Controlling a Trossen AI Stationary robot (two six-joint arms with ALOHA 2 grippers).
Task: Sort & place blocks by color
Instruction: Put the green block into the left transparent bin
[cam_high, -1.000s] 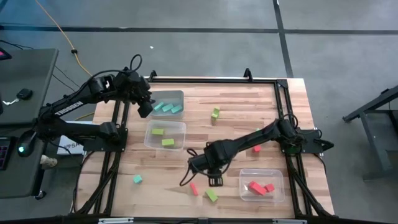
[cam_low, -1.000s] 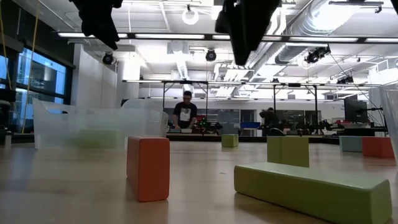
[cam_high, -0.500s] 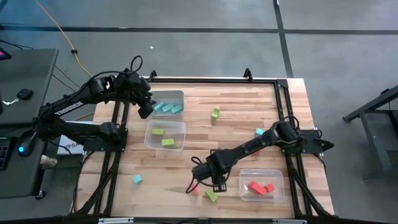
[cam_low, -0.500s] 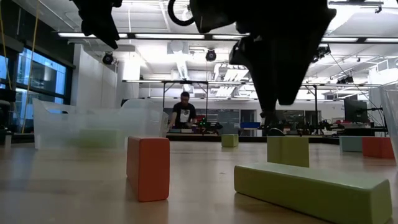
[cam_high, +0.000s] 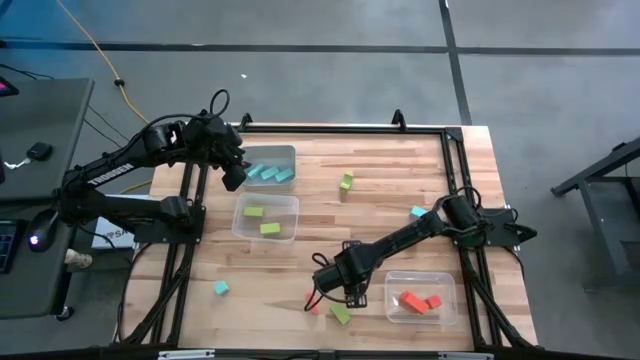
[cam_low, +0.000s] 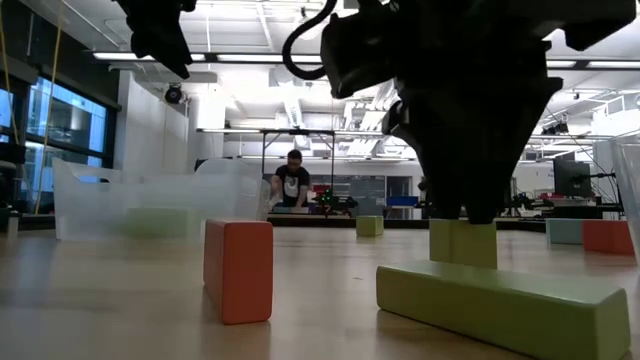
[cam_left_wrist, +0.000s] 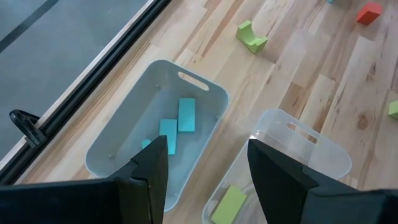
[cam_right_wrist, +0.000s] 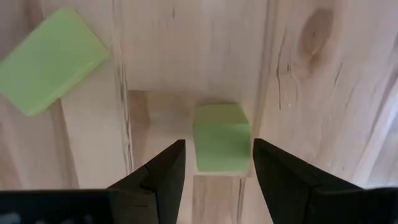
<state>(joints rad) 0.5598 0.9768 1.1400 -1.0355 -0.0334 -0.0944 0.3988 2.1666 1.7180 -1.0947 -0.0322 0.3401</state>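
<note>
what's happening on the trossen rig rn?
Colour sorting of blocks into bins. The right gripper is open, low over a small green cube near the table's front, its fingers either side of it, not yet gripping. The left gripper hovers open above the bin of cyan blocks. Several blocks are still loose.

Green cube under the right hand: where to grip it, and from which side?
Take the green cube from straight above, on its two opposite flat side faces. It lies flat on the table, and the open right hand already straddles it, with both sides clear.
</note>
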